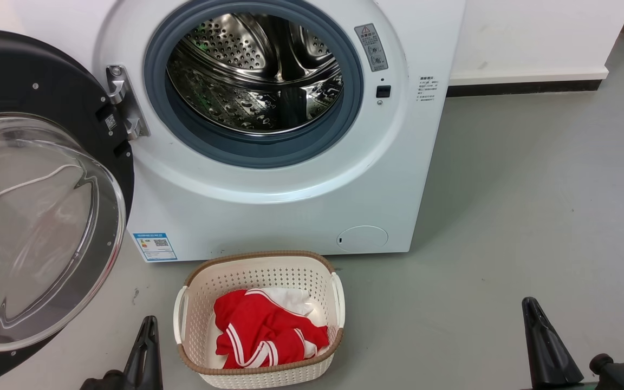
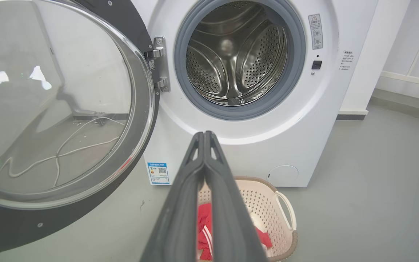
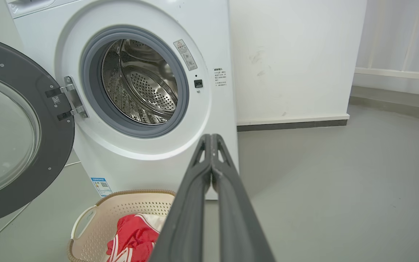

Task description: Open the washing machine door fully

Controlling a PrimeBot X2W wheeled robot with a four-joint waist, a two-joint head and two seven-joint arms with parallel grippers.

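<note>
One: Both claws are pressed together and hold nothing. Our left claw (image 2: pixel 205 136) points at the washing machine (image 2: pixel 267 120), and our right claw (image 3: pixel 211 140) points toward its right edge.
Two: And the washing machine door (image 1: pixel 36 216)?
One: At the left of the head frame, swung wide on its hinge (image 1: pixel 122 103), with neither claw touching it. We judge it open, or nearly so.
Two: So what could go wrong for us?
One: If we push it further, the hinge may already be at its stop. Force there would strain it or shift the machine. A closed claw on the glossy glass could also skid off.
Two: Anything in the way?
One: The laundry basket (image 1: pixel 260 262) with the red cloth (image 1: pixel 263 330) sits low centre, between our claws — a sweeping arm could knock it. We also see a white cord (image 2: pixel 60 153) lying beyond the glass.
</note>
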